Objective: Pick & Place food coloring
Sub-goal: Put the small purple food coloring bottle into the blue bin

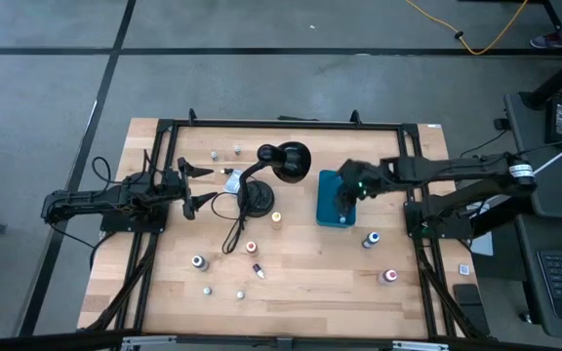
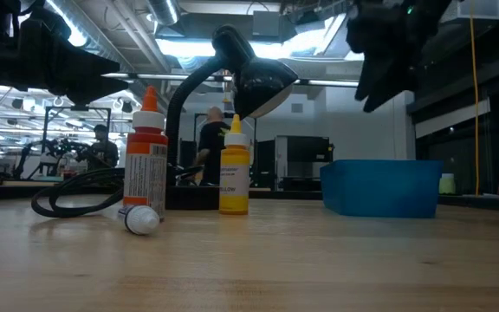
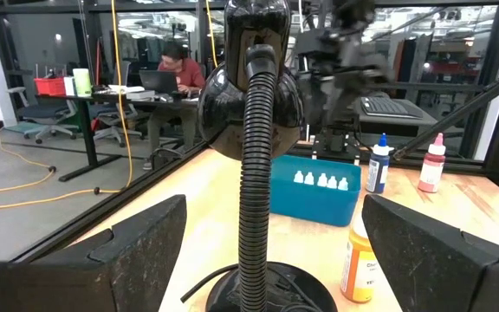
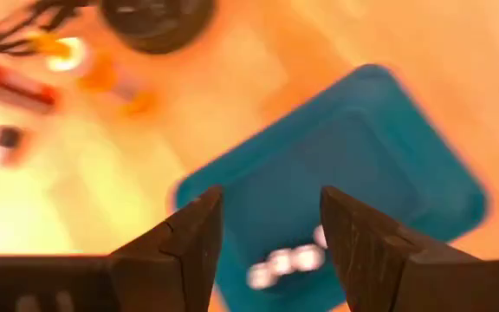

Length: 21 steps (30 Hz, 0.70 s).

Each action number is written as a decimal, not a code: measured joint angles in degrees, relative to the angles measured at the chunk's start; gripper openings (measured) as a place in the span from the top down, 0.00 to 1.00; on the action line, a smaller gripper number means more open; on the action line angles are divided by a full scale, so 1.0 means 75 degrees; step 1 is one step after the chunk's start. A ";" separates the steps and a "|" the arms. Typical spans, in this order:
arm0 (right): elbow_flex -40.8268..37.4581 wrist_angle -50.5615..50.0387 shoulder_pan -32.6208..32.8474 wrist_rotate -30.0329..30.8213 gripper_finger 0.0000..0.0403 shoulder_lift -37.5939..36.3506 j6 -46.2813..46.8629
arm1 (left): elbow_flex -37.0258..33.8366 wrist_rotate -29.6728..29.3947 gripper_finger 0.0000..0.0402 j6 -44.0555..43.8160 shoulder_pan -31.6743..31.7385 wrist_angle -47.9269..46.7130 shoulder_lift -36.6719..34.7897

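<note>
Small dropper bottles stand or lie scattered on the table: an orange-capped one (image 2: 145, 156), a yellow one (image 2: 234, 169), a blue-capped one (image 1: 370, 239) and a red one (image 1: 390, 276). Several white-capped bottles (image 3: 322, 180) stand inside the teal box (image 1: 332, 198). My right gripper (image 1: 345, 202) hovers over that box, open with nothing between its fingers (image 4: 271, 230). My left gripper (image 1: 195, 186) waits open near the table's left side, level, facing the lamp. It touches nothing.
A black desk lamp (image 1: 283, 161) stands mid-table on a round base (image 1: 259, 198), and its cord (image 1: 230, 234) loops toward the near side. More bottles lie near the near edge (image 1: 208, 290) and the far edge (image 1: 238, 150). People sit at desks beyond the table.
</note>
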 joint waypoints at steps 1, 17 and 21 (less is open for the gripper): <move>0.0000 0.0058 0.0223 -0.0004 0.52 0.0005 0.0175 | 0.0000 0.0000 0.14 0.0000 -0.0001 -0.0002 -0.0001; 0.0000 0.2862 0.3246 0.0256 0.52 0.0749 0.2359 | 0.0001 0.0000 0.14 0.0000 -0.0002 -0.0001 0.0000; 0.0000 0.4596 0.3677 0.0256 0.52 0.1169 0.2359 | 0.0000 0.0000 0.14 0.0000 -0.0001 0.0000 0.0001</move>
